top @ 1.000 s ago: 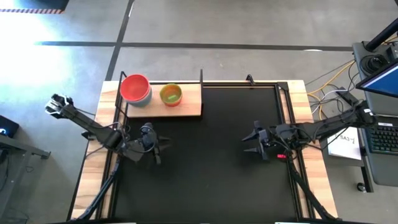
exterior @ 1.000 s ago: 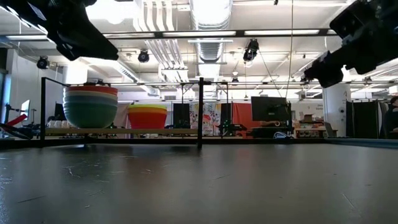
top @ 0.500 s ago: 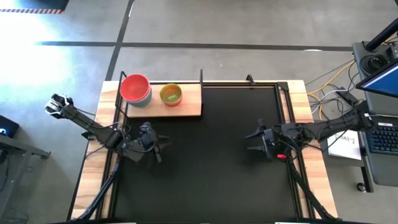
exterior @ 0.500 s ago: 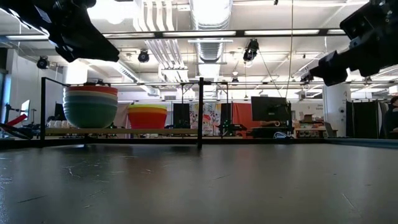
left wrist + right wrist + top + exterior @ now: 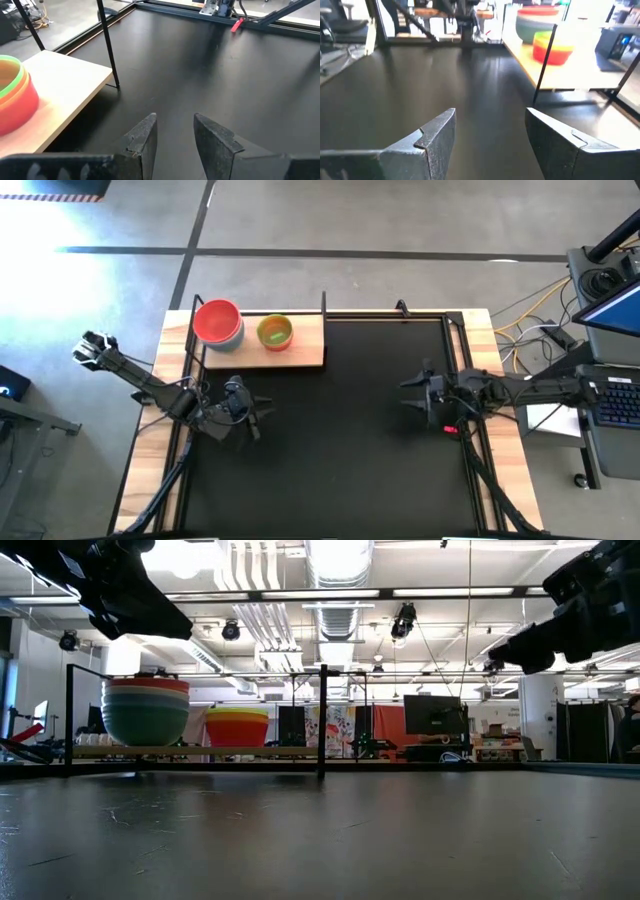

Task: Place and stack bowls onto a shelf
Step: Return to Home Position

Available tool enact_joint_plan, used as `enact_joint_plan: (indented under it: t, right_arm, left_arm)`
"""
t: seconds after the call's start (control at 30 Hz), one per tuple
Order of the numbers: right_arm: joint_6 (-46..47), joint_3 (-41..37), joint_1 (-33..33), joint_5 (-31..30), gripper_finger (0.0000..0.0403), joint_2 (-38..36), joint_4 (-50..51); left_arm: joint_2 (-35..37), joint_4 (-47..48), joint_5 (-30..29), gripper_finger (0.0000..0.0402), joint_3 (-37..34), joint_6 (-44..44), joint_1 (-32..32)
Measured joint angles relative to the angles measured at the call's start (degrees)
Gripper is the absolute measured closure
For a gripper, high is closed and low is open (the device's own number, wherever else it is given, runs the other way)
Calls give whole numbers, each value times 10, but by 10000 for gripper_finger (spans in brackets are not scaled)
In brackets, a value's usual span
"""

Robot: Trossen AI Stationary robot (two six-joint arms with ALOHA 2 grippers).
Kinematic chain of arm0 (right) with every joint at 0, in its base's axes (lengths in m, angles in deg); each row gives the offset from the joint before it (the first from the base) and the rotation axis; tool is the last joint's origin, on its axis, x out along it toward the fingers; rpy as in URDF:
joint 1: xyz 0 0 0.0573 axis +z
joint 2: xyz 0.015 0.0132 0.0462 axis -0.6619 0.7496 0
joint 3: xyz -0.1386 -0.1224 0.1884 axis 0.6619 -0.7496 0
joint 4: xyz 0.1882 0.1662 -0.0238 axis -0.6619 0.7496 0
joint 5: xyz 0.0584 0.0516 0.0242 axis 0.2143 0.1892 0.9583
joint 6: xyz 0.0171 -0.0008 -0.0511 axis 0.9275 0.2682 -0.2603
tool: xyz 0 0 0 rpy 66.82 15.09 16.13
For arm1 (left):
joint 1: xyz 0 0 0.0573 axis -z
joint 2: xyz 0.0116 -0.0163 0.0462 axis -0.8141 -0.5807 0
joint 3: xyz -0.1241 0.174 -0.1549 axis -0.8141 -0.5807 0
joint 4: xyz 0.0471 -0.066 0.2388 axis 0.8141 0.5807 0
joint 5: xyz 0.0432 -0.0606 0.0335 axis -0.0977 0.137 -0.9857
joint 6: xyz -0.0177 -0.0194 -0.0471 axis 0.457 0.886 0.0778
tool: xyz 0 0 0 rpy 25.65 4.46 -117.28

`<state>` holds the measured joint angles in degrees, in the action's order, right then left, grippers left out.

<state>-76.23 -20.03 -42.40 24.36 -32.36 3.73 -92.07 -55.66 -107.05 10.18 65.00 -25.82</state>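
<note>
Right end effector (image 5: 491,116) has drawn back rightward, wide open, empty.

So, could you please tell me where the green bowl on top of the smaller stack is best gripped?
Probably by its rim, from straight above: the green bowl sits upright, nested in the orange one on the shelf, so only its rim stands free. Pinch the side away from the bigger stack close beside it.

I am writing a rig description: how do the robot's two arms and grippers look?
The left arm and right arm are dark, slender and jointed. The left gripper and right gripper each have two flat, wedge-shaped dark grey fingers. A small red mark shows on the right arm; the left arm's outer joint is pale.
</note>
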Motion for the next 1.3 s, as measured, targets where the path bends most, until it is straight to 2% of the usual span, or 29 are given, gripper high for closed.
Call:
enact_joint_plan:
  t: [0.13, 0.27, 0.37, 0.43, 0.63, 0.73, 0.93, 1.03, 1.3]
  right_arm:
    - [-8, -3, -31, 21, 177, -8, -21]
    - [-28, -29, -56, 22, 177, -8, -105]
    - [-28, -56, -72, 53, 177, -7, -164]
    - [-19, -56, -81, 79, 177, -5, -169]
    - [-8, -56, -94, 71, 177, -2, -169]
    - [40, -56, -94, 22, 177, -3, -168]
    - [122, -56, -94, -139, 177, -3, -137]
    - [112, -56, -94, -149, 177, -3, -135]
    - [-24, -57, -95, -151, 177, -1, -134]
  left_arm:
    - [0, 0, 0, 291, 0, 0, 0]
    - [0, 0, -1, 291, 0, 0, 0]
    - [0, 0, -1, 291, 0, 0, 0]
    - [0, 0, -1, 291, 0, 0, 0]
    - [0, 1, -24, 291, 0, -5, 0]
    - [0, 1, -29, 291, 0, -5, 0]
    - [0, 1, -29, 291, 0, -5, 0]
    - [0, 1, -24, 291, 0, -5, 0]
    - [0, 1, 6, 291, 0, -4, 0]
